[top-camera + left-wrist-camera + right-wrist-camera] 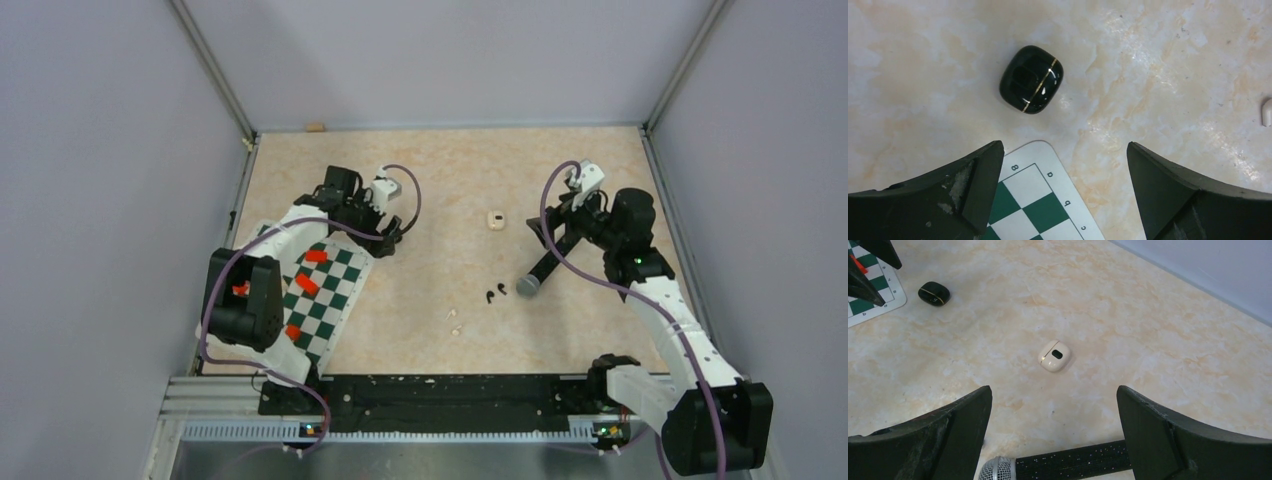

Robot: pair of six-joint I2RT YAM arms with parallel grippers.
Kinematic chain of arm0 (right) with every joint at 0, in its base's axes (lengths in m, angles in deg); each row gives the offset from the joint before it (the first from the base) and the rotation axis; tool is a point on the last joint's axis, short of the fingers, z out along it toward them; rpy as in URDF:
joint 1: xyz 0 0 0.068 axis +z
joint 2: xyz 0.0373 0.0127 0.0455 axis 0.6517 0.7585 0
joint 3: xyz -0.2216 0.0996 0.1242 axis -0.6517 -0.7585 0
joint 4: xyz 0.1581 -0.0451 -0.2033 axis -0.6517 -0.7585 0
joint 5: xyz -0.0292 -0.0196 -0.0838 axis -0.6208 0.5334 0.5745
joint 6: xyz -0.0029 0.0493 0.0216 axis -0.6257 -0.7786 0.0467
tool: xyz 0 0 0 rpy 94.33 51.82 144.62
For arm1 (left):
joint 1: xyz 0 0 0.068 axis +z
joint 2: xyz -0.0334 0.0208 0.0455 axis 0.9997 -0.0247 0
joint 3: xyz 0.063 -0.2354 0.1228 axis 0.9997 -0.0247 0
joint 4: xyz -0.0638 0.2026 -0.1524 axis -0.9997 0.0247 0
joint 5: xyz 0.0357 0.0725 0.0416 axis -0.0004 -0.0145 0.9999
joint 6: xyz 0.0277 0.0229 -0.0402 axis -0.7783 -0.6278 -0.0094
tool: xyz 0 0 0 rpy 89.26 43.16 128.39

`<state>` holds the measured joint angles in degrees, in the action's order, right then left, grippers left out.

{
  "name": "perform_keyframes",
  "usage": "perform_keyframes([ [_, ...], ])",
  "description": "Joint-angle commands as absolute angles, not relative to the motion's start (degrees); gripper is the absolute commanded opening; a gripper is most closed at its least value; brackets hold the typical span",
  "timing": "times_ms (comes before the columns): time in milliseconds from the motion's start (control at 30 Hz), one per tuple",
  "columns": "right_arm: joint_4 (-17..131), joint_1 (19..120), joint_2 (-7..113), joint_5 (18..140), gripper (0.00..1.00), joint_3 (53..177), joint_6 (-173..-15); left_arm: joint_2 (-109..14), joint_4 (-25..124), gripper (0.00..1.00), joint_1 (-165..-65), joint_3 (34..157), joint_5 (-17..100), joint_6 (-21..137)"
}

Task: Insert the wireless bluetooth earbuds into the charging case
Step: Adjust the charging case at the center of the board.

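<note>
Left gripper and right gripper stand fully open, empty. Black earbuds and white earbuds lie loose, apart from black case and white case. Straddle one earbud squarely before closing.

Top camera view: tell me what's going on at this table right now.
Nothing is being held yet. Both arms hang over the table with open jaws. The left gripper points at a black charging case beside the checkered mat. The right gripper faces a white charging case, with a microphone lying just below it. Both cases look closed. The black earbuds and white earbuds lie loose nearer the arm bases, so none has been inserted.
</note>
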<state>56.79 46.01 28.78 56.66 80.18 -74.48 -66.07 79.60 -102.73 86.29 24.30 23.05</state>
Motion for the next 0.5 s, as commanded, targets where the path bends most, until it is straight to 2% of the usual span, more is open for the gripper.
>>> perform_keyframes([
  [0,59.5,45.4,26.7,55.6,0.93,79.8,-73.4,-64.1,74.7,0.99,-102.2,86.8,29.7,23.4],
  [167,59.6,45.4,27.0,55.0,0.93,79.8,-73.7,-66.7,72.8,0.99,-102.2,89.1,35.0,24.8],
  [467,59.6,45.4,26.7,55.3,0.93,79.7,-73.5,-75.4,73.1,0.99,-102.2,95.4,36.7,25.1],
])
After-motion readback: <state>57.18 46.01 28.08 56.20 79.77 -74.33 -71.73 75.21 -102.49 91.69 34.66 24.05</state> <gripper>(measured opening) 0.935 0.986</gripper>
